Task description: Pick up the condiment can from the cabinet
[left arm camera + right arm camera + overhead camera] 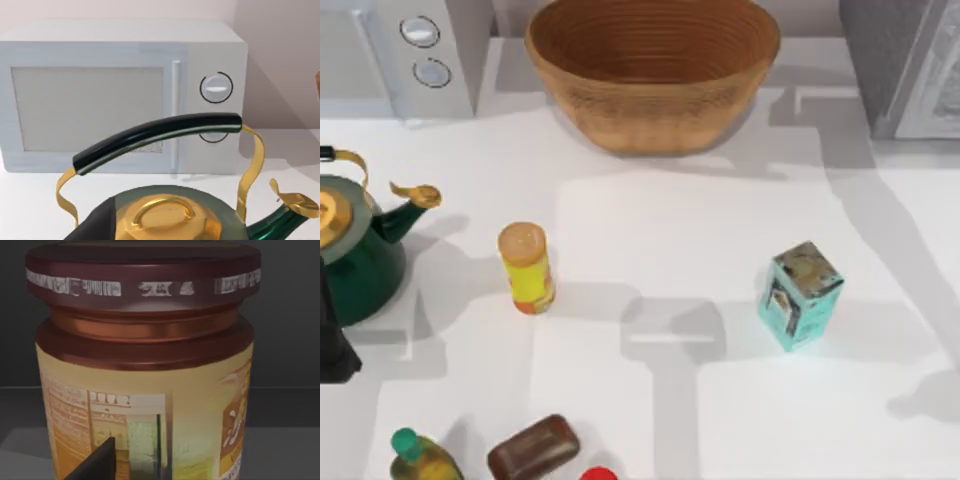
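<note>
The condiment can (145, 365) stands upright in the dark grey cabinet (895, 60).

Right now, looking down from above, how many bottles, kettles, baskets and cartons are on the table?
bottles: 2, yellow bottle and green-capped bottle
kettle: 1
basket: 1
carton: 1
total: 5

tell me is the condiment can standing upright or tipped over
Upright. In the right wrist view the condiment can stands on a dark grey surface with its maroon lid level on top and its label text reading level.
</note>
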Controlling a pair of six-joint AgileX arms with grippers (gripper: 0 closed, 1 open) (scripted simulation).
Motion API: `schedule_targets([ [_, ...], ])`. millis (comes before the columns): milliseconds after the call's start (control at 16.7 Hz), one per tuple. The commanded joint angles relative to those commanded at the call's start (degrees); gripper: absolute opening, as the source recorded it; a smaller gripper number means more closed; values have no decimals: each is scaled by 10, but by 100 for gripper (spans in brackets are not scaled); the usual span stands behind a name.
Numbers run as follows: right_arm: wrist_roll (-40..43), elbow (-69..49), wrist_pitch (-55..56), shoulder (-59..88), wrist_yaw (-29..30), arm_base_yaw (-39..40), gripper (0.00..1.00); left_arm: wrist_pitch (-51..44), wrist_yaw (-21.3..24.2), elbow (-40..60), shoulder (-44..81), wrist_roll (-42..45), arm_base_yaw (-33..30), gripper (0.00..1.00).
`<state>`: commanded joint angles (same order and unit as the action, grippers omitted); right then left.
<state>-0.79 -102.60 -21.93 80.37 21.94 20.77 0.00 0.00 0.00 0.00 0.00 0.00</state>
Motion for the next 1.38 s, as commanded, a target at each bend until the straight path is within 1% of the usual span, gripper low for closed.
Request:
schedule_targets([
  [180, 0, -10, 9, 21, 54, 52, 100, 0, 0, 0, 0, 0, 0, 100],
  [300, 0, -11, 11, 24, 62, 60, 100, 0, 0, 0, 0, 0, 0, 100],
  [540, 0, -10, 11, 23, 59, 56, 100, 0, 0, 0, 0, 0, 0, 100],
  [960, 0, -116, 14, 131, 17, 13, 100, 0, 0, 0, 0, 0, 0, 100],
  [1260, 0, -125, 14, 140, 13, 9, 100, 0, 0, 0, 0, 0, 0, 100],
  [1380, 0, -125, 14, 140, 13, 9, 85, 0, 0, 0, 0, 0, 0, 100],
])
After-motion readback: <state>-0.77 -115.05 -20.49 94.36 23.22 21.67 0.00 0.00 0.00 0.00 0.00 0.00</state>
